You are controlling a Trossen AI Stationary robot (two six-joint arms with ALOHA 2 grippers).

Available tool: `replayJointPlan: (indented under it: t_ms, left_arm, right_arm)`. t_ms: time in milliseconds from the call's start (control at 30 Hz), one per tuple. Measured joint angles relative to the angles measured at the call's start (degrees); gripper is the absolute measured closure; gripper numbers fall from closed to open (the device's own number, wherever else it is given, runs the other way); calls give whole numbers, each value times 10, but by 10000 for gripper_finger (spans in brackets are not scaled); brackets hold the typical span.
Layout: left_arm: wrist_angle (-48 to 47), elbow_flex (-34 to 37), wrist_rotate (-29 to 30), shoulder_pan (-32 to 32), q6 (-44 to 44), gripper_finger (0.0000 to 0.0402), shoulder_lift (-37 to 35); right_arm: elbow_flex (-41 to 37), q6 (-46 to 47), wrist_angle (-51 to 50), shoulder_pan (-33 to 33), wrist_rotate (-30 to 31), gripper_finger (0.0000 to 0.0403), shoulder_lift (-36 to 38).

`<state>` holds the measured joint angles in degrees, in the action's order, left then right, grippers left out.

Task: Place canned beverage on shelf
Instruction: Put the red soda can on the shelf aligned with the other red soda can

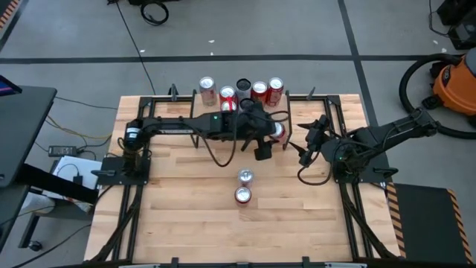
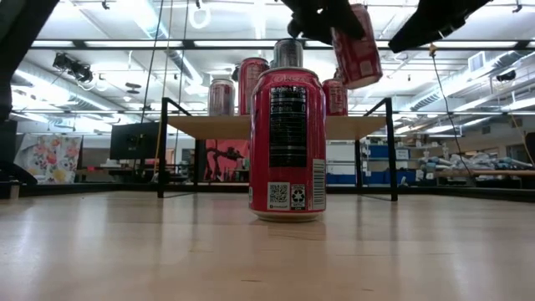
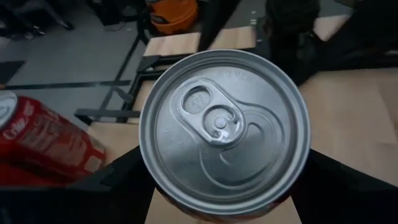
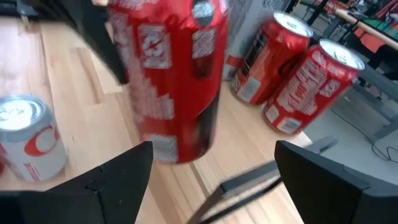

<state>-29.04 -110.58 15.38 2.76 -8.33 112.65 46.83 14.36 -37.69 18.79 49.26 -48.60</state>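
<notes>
High view: left gripper [image 1: 274, 134] holds a red can [image 1: 277, 131] over the shelf's [image 1: 297, 104] near edge, right of centre; right gripper [image 1: 306, 143] waits nearby, fingers wide apart. Low view: can tilted above shelf. L wrist: fingers clamp can's sides. R wrist: nothing between its fingers.

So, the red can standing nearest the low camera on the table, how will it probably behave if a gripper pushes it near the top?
The nearest red can stands upright, tall against its narrow base, so a high push would probably tip it. Its smooth round wall suggests it would roll once down. Its weight cannot be judged; whether it is full does not show.
</notes>
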Motion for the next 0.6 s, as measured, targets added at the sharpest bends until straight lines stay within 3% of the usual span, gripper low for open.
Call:
replayJointPlan:
  t_ms: [233,400,600]
  left_arm:
    - [-9,-21,61,-8,-9,104,28]
    - [-32,-21,73,-16,-9,104,21]
    - [-59,-49,71,-32,-14,103,12]
  right_arm:
    - [0,7,-5,0,-9,55,0]
    - [0,6,-3,0,-5,55,-1]
    - [-50,-97,126,-1,4,55,-7]
